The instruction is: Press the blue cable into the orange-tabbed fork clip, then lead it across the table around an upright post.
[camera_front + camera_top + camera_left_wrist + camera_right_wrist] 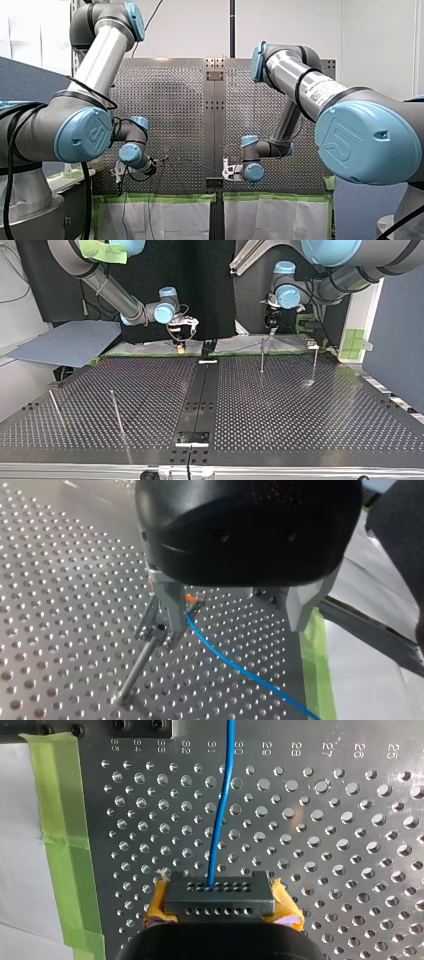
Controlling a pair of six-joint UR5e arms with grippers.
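Observation:
In the left wrist view the blue cable (235, 665) runs from the orange-tabbed fork clip (191, 599) back over the table's edge. My left gripper (235, 630) is black and stands open over the clip, with one metal finger (167, 607) right beside the clip and the cable's end. A thin upright post (137, 672) rises just ahead of that finger. In the right wrist view my right gripper (217, 890), with yellow pads (287, 907), holds a black block full of holes, and the blue cable (222, 810) leads straight ahead from it over the perforated plate.
The top view shows two upright posts (262, 356) (315, 364) near my left gripper (271, 326) and two more (116, 412) (56, 407) on the plate's opposite half. Green tape (65, 840) lines the table's edge. A blue-grey sheet (65, 342) lies off the table.

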